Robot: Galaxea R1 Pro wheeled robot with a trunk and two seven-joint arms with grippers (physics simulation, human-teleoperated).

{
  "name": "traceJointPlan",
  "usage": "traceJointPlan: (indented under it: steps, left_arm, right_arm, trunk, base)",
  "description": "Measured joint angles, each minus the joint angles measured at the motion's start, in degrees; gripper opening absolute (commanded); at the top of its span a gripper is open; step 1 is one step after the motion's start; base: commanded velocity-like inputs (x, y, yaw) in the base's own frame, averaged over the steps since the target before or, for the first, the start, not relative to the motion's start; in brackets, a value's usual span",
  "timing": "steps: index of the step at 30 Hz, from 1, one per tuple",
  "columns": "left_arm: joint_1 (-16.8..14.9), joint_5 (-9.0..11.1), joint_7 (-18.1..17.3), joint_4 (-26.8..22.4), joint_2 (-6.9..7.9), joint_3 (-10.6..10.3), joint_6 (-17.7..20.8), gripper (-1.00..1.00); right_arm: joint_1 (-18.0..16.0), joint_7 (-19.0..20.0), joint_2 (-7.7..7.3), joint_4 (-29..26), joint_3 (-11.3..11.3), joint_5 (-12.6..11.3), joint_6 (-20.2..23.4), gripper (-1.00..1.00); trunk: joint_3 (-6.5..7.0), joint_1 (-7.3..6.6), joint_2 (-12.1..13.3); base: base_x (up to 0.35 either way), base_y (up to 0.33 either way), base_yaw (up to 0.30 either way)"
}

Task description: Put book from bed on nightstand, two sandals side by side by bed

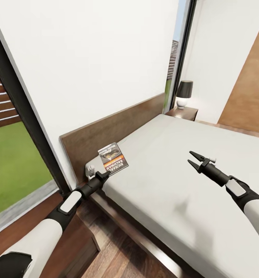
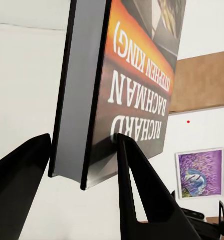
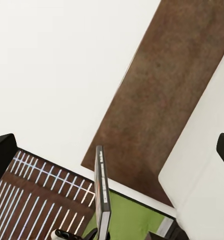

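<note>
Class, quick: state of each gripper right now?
Left gripper: jaws shut on the book.
Right gripper: jaws open, holding nothing.
</note>
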Motion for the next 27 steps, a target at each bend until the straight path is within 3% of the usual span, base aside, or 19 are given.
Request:
traceJointPlan:
  steps: [27]
  left_arm:
    - [0.5, 0.1, -0.1, 0.0, 0.02, 0.0, 0.0, -1.0]
  right_arm:
    - [0.0, 0.0, 0.18, 0.0, 0.0, 0.0, 0.0, 1.0]
  trunk:
    - [2.41, 0.0, 0.0]
  base:
    - [0.0, 0.0, 0.0]
